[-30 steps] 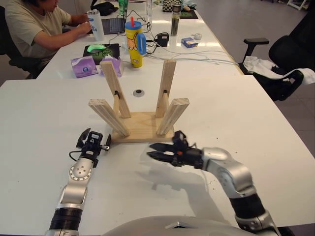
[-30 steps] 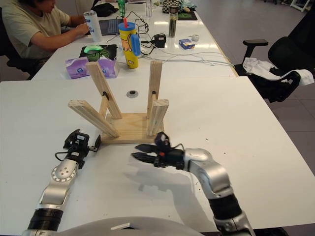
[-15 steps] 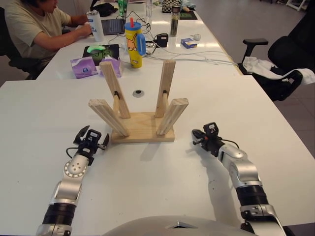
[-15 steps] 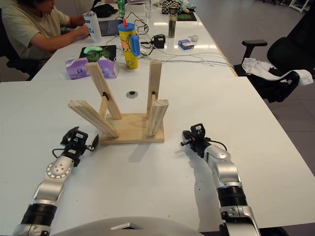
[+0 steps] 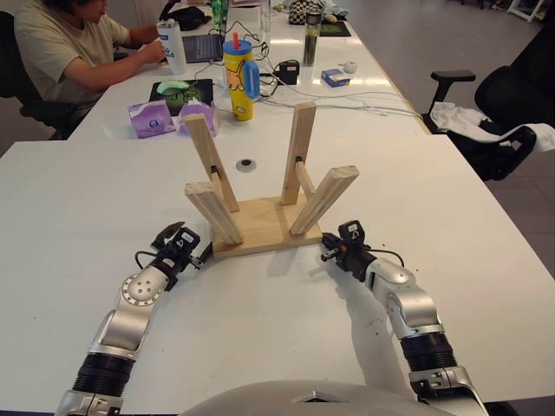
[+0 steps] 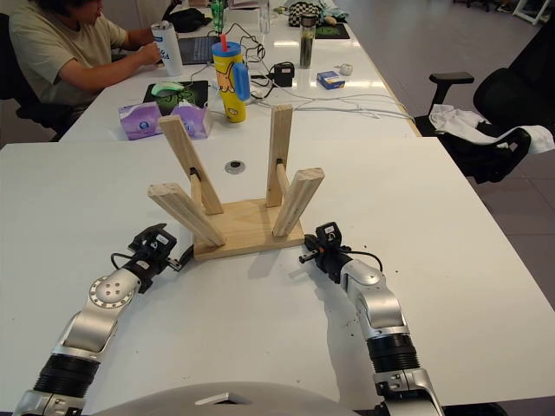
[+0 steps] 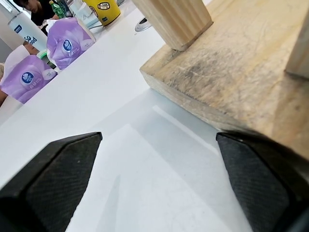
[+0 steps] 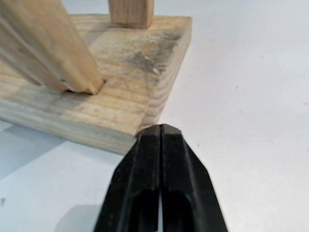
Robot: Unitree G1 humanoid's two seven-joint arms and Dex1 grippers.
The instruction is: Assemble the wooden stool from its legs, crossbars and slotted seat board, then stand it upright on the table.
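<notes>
Wooden stool [image 5: 323, 201] sits upside down at the centre of the frame on the white tabletop [image 5: 451, 217]. We count one seat board [image 5: 260, 230] and four legs [image 5: 299, 152] pointing up. Two grippers flank the board's near corners: left gripper [image 5: 198, 247] spread, right gripper [image 5: 326, 247] pressed together. In the upper left, we see one yellow cup [image 5: 238, 74] and two purple tissue packs [image 5: 153, 119].
</notes>
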